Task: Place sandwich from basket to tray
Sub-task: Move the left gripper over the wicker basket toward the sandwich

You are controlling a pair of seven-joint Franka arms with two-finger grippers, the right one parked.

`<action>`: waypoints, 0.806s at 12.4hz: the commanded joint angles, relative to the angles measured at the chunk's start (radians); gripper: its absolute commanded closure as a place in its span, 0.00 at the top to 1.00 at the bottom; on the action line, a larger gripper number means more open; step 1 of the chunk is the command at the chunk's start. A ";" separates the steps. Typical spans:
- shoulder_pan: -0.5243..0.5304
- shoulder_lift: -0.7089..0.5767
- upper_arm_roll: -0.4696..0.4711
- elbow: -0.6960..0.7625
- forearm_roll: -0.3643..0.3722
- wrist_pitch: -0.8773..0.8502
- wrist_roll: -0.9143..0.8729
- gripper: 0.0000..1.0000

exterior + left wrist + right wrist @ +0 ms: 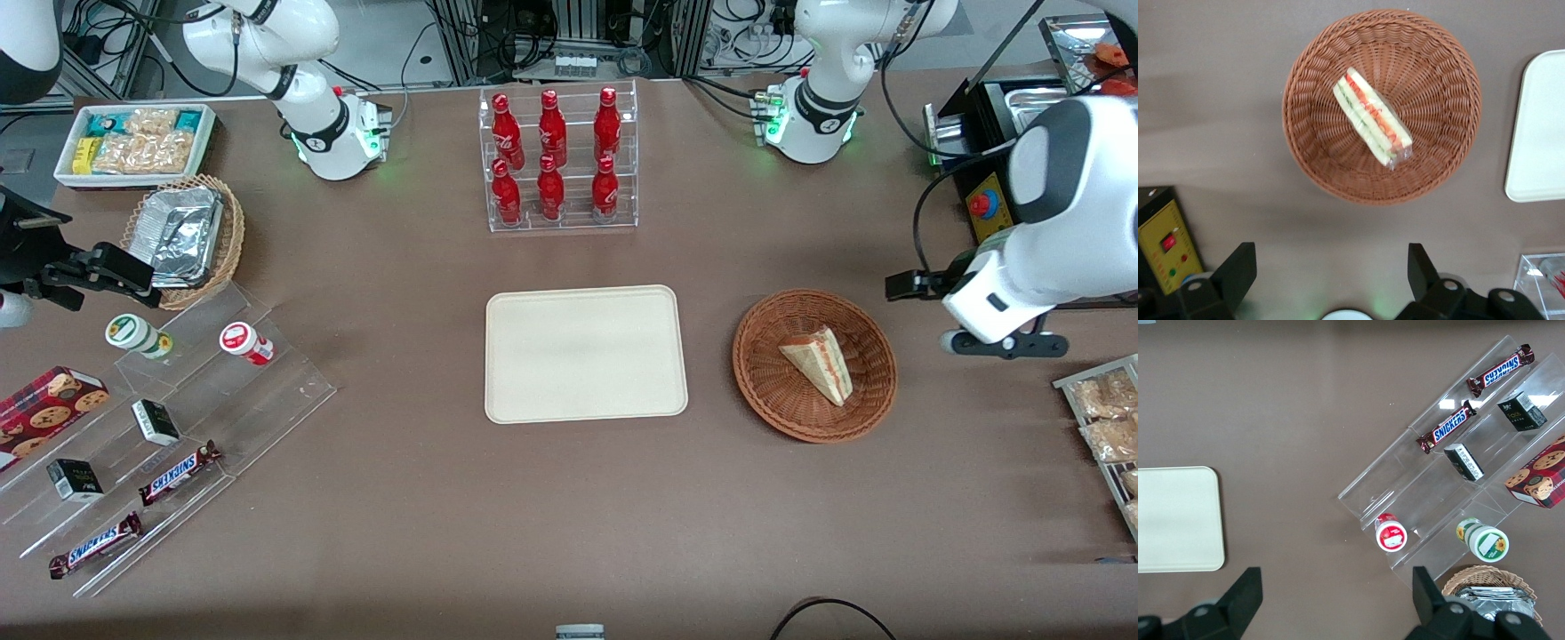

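Observation:
The sandwich point(820, 363) lies in the reddish-brown woven basket point(756, 356), toward the working arm's end of the table. The cream tray point(587, 353) lies empty beside the basket, mid-table. My left gripper point(902, 285) hangs above the bare table, beside the basket and a little farther from the front camera. In the left wrist view the gripper point(1330, 250) is open and empty, apart from the basket point(1305, 133). The sandwich point(1371, 117) shows there on its side, red and green layers visible, with the tray's edge point(1541, 127) nearby.
A clear rack of red bottles point(556, 160) stands farther back than the tray. A black box with a red stop button point(982, 204) sits near my arm. Snack packets point(1107, 418) lie at the table's edge. Acrylic steps with snacks point(178, 400) and a foil-filled tan basket point(187, 231) lie toward the parked arm's end.

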 commanded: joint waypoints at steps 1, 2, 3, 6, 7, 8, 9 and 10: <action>-0.004 -0.038 0.002 -0.122 0.007 0.125 -0.035 1.00; -0.006 -0.040 0.002 -0.155 0.009 0.167 -0.047 1.00; -0.012 -0.041 0.002 -0.187 0.009 0.208 -0.059 1.00; -0.021 -0.043 0.002 -0.279 0.010 0.348 -0.143 1.00; -0.039 -0.043 0.003 -0.299 0.010 0.377 -0.234 1.00; -0.049 -0.041 0.002 -0.302 0.010 0.386 -0.323 1.00; -0.052 -0.040 0.002 -0.302 0.012 0.390 -0.405 1.00; -0.053 -0.038 -0.001 -0.304 0.012 0.402 -0.473 1.00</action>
